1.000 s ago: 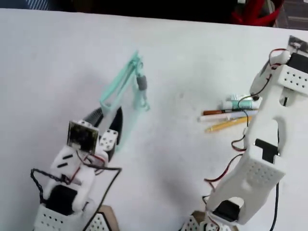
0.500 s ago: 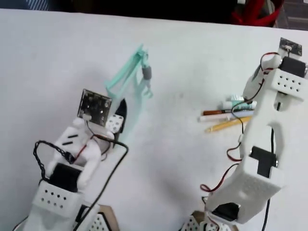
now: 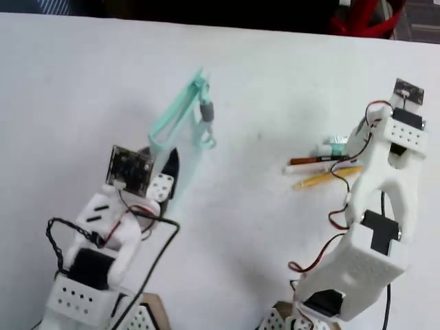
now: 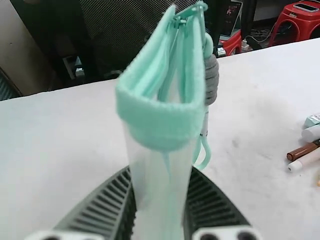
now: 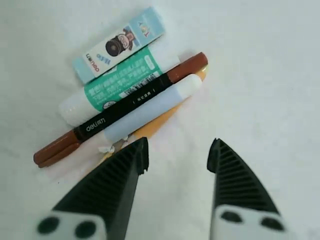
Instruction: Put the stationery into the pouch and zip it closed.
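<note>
A clear pouch (image 3: 180, 118) with mint-green trim and a grey zip pull stands on edge at mid-left, its mouth up. My left gripper (image 3: 165, 177) is shut on its near end; the left wrist view shows both ribbed fingers (image 4: 112, 205) pressed against the pouch (image 4: 162, 115). The stationery (image 3: 322, 165) lies in a bunch at the right: an eraser (image 5: 119, 44), a green-and-white stick (image 5: 117, 85), a brown pen (image 5: 125, 112), a white marker (image 5: 152, 107) and a yellow pen (image 5: 160, 122). My right gripper (image 5: 177, 150) hangs open just above the bunch, holding nothing.
The white table runs to a dark far edge (image 3: 206, 26), with a red stool (image 3: 361, 17) behind it. Bare tabletop separates the pouch from the stationery. The right arm's white body (image 3: 375, 227) covers the near right side. A wooden block (image 3: 155, 309) sits at the near edge.
The left arm rose and tipped the pouch, then settled back a little. The right arm's wrist came down and nearer, over the stationery.
</note>
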